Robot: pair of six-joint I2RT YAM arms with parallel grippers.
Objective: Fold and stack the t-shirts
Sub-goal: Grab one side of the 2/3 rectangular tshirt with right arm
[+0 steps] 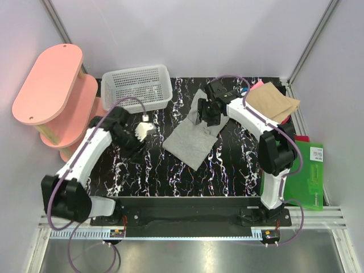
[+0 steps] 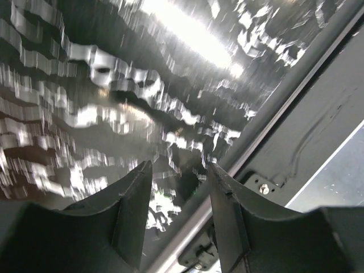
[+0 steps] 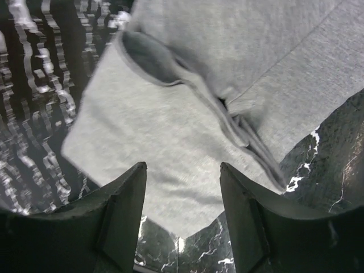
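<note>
- Right pincer [image 3: 182, 196]: the two fingers are spread apart with nothing pinched between them. It hangs right over the grey t-shirt [image 3: 170, 131].
- In the right wrist view the shirt fills most of the space past the fingers. Its collar [image 3: 149, 57] is up top and one corner of the cloth points down into the gap.
- From above, the grey t-shirt lies on a slant in the middle of the black marbled table [image 1: 227, 170], looking a bit rumpled, with the right pincer over its far end.
- Left pincer [image 2: 179, 193]: also spread, nothing in it, just bare shiny table below. It sits well left of the grey shirt.
- The tan t-shirt [image 1: 274, 101] is folded at the far right corner of the table, with some pink cloth [image 1: 257, 85] peeking out from under it.
- The white mesh basket [image 1: 136, 85] is at the far edge, beyond the left pincer.
- A green board [image 1: 307, 176] lies along the right side, and a pink shelf [image 1: 48, 82] stands off to the left of the table.
</note>
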